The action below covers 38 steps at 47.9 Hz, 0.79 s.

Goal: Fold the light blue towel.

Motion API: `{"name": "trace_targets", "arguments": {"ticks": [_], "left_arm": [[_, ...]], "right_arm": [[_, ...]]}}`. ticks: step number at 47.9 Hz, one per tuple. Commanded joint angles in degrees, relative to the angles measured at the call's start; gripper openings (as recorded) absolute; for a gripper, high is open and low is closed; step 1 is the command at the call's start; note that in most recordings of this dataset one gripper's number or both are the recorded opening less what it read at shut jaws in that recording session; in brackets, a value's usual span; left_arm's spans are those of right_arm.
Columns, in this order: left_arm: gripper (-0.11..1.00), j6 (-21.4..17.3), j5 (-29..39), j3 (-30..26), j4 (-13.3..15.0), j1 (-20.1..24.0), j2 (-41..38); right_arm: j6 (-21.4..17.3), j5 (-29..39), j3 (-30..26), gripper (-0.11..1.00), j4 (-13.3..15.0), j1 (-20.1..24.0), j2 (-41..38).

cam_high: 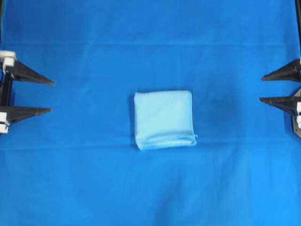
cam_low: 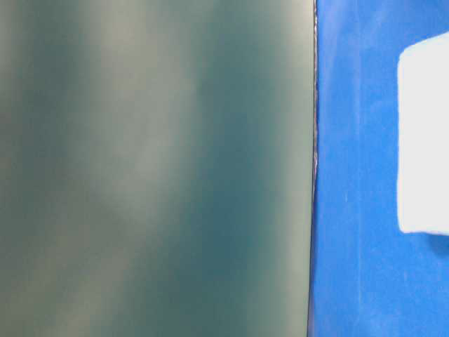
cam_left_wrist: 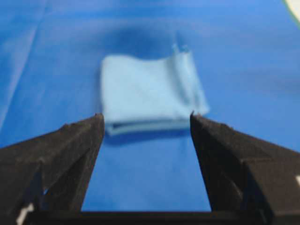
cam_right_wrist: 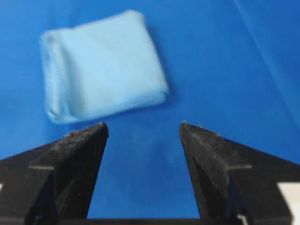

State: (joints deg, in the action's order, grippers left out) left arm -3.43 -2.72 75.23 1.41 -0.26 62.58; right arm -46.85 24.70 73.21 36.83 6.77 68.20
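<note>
The light blue towel (cam_high: 163, 119) lies folded into a small thick square in the middle of the deep-blue table covering (cam_high: 150, 42), its layered edges toward the front. In the wrist views the light blue towel (cam_left_wrist: 150, 93) (cam_right_wrist: 101, 65) sits ahead of each pair of jaws, apart from them. My left gripper (cam_high: 51, 96) stands open at the left edge with nothing between its fingers. At the right edge my right gripper (cam_high: 261, 88) is open and empty too. Both are well away from the towel.
The deep-blue covering spreads over the whole table, with faint creases across it. In the table-level view a blurred grey-green surface (cam_low: 154, 168) fills the left part and a pale patch (cam_low: 424, 133) sits at the right.
</note>
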Motion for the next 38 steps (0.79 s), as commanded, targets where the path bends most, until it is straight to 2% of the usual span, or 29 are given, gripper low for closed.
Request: {"name": "trace_targets", "arguments": {"ticks": [1, 7, 38], "left_arm": [[0.71, 0.0, -0.2, 1.7, 0.1, 1.2, 2.8], [0.71, 0.3, 0.1, 3.6, 0.1, 1.9, 5.0], [0.71, 0.2, 1.1, 3.6, 0.1, 1.9, 4.9]], "right_arm": [[0.0, -1.8, 0.7, 0.65, 0.2, -0.8, 0.4], [-0.1, -4.0, 1.2, 0.65, 0.1, -1.1, -0.4], [-0.1, -4.4, 1.3, 0.65, 0.1, -1.2, -0.6]]}}
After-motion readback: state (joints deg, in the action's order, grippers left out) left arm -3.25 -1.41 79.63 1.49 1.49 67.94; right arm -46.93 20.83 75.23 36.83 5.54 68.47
